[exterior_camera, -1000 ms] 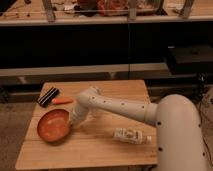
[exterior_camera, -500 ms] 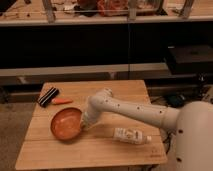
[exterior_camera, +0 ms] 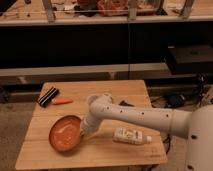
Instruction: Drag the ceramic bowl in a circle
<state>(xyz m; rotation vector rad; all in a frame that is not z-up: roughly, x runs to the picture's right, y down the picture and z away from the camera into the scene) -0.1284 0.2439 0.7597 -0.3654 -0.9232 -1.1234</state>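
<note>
A: Where do we see the ceramic bowl point(exterior_camera: 65, 133)?

B: Held at a tilt over the wooden table point(exterior_camera: 110, 150), near its front left corner, well apart from the white bottle point(exterior_camera: 131, 135).

A: And our gripper point(exterior_camera: 84, 131)?

B: At the bowl's right rim; gripping it.

The ceramic bowl point(exterior_camera: 65, 133), round, shallow and glossy orange-red with a paler speckled inside, is held at a tilt over the wooden table near its front-left corner. It is lying just left of the gripper point(exterior_camera: 84, 131), whose tip is meeting the bowl's right rim.
</note>
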